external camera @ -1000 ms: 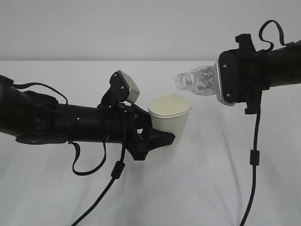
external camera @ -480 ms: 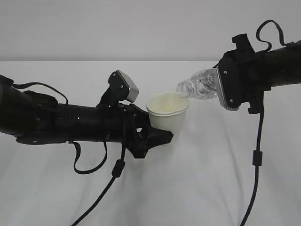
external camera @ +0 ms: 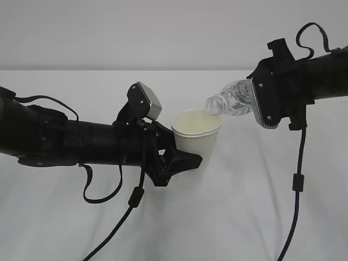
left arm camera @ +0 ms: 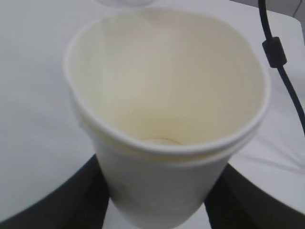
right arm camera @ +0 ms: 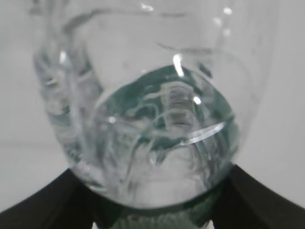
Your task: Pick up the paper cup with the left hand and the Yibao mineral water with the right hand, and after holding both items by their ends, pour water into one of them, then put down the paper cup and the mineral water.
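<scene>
Well, cup: I saw the paper cup point(external camera: 196, 136) upright, lifted off the white table point(external camera: 228, 217), near the middle of the exterior view, its rim slightly squeezed out of round.
Left end effector: the left hand point(external camera: 176, 157) reached in from the left side, and its fingers point(left arm camera: 88, 191) were clamped on the cup's lower wall, one dark finger on each side in my left wrist view.
Cup inside: from the left wrist camera I looked into the cream interior point(left arm camera: 162, 81); I could not tell whether any water lay at the bottom.
Bottle: the Yibao mineral water point(external camera: 231, 102) lay nearly horizontal, neck tipped a little downward, its open mouth just above the cup's far right rim.
Right end effector: the right hand point(external camera: 272, 100) came in from the right side and gripped the bottle at its base end; my right wrist view showed dark fingers point(right arm camera: 43, 200) pressed on both sides of the clear body point(right arm camera: 152, 138).
Water: I could make out liquid and green reflections inside the bottle.
Cables: a black cable point(external camera: 295, 185) hung from the right arm.
</scene>
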